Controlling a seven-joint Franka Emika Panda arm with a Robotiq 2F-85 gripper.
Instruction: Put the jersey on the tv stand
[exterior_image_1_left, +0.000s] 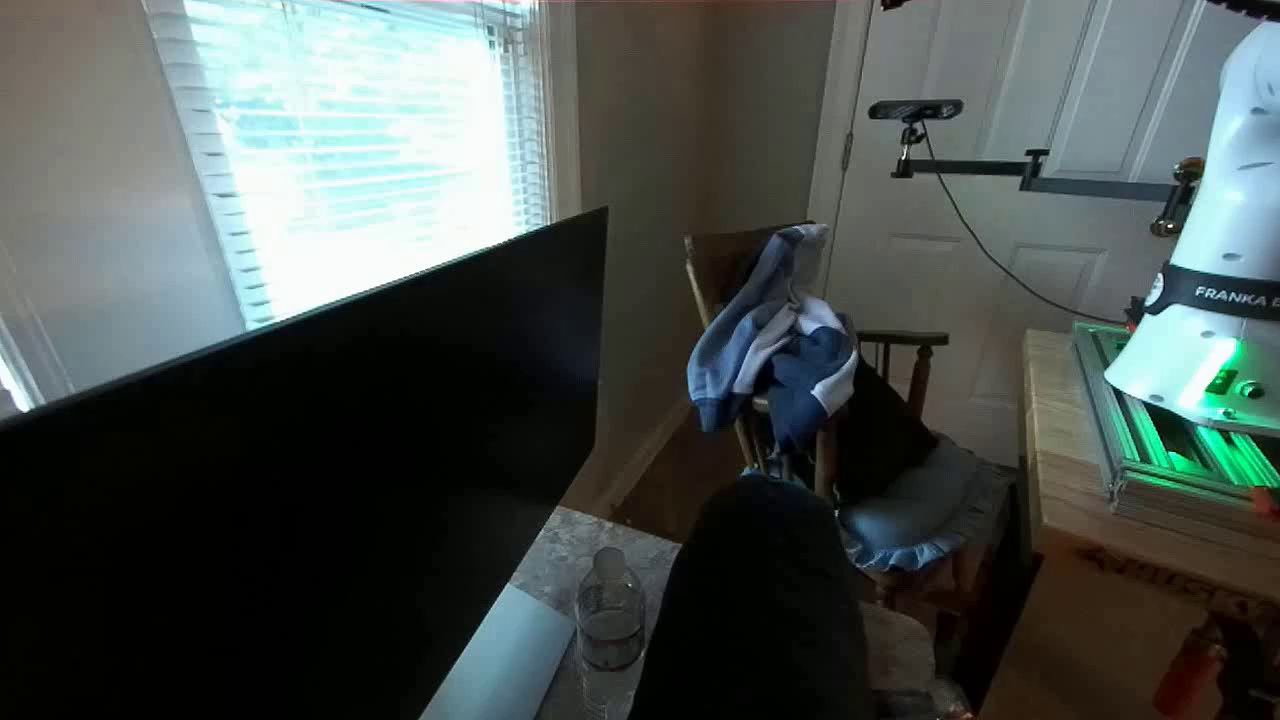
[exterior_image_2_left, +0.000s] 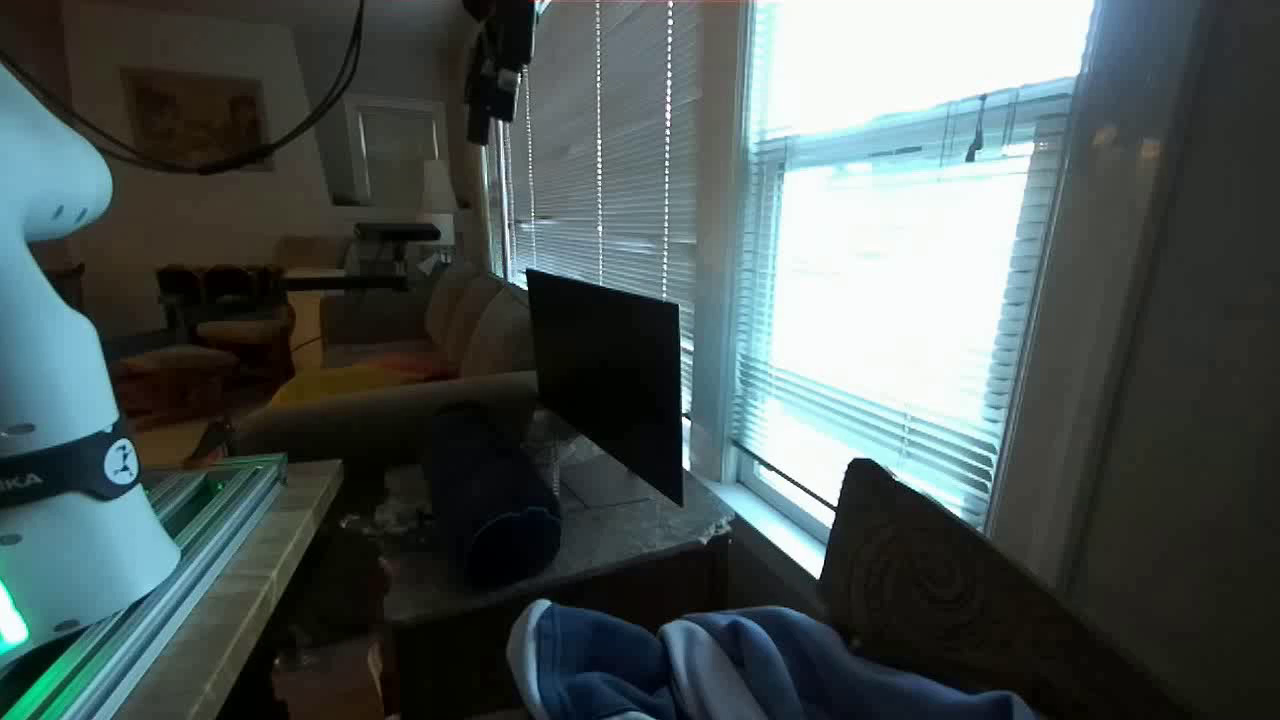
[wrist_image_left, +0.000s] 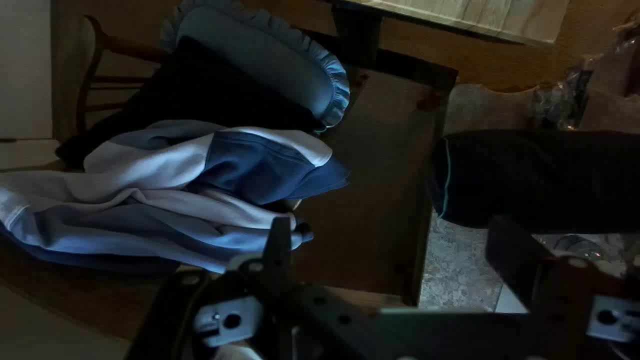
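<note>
The tool has its fingers spread wide apart in the wrist view, with no cloth between them; in an exterior view it hangs high, partly cut off at the top edge; I judge the task to be at its approach stage, with neither the grasp nor the placing done.

The tv stand lies beyond the jersey there, and its stony tabletop shows on the right of the wrist view; the black screen stands on it; the chair is at the far right of the stand in an exterior view; the jersey is draped over the chair's back, loosely folded, apart from the stand; in the wrist view it lies on the left, and though one finger overlaps its edge, the two look apart; on the stand rest the black rounded object and, smaller, the bottle, which could crowd the landing place.

What is left, in my view: move down to the jersey, pinch a thick fold, lift it off the chair, carry it across and release it on the stand.
</note>
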